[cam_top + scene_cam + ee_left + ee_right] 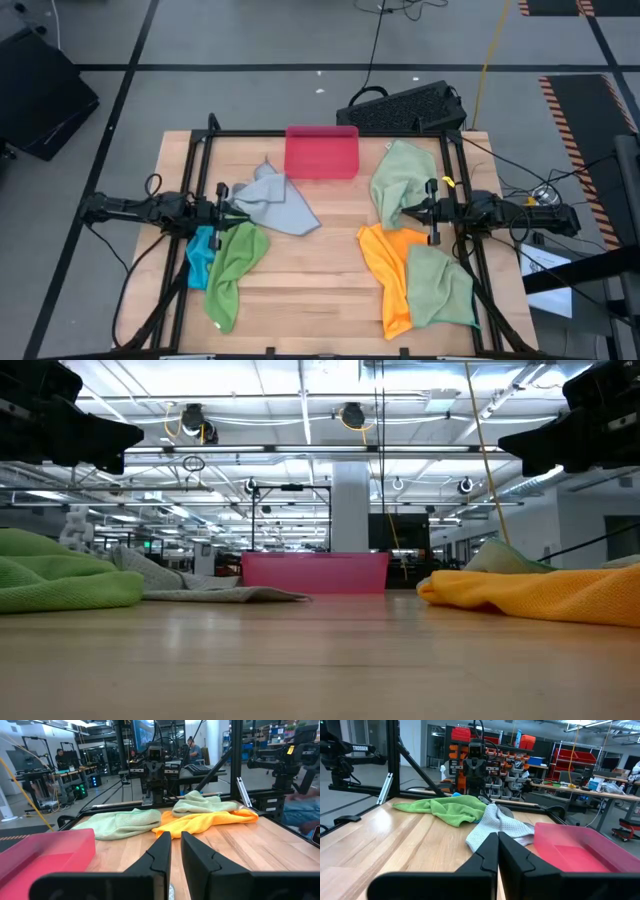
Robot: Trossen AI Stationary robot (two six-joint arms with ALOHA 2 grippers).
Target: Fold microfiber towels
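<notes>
Six towels lie crumpled on the wooden table. On the left are a grey one (275, 200), a blue one (200, 255) and a bright green one (235, 270) that overlaps the blue. On the right are a light green one (400, 180), an orange one (385, 265) and another light green one (440, 285) lying on the orange. My left gripper (235, 207) hovers above the grey towel's left edge, its fingers (162, 852) almost together and empty. My right gripper (405, 211) hovers above the far light green towel's near end, shut and empty (497, 851).
A pink-red tray (322, 152) stands at the table's far middle. A dark metal frame (200, 150) runs round the table's edges. Bare wood (320, 270) lies between the two towel groups. A black case (405, 105) sits beyond the far edge. People show in the room behind.
</notes>
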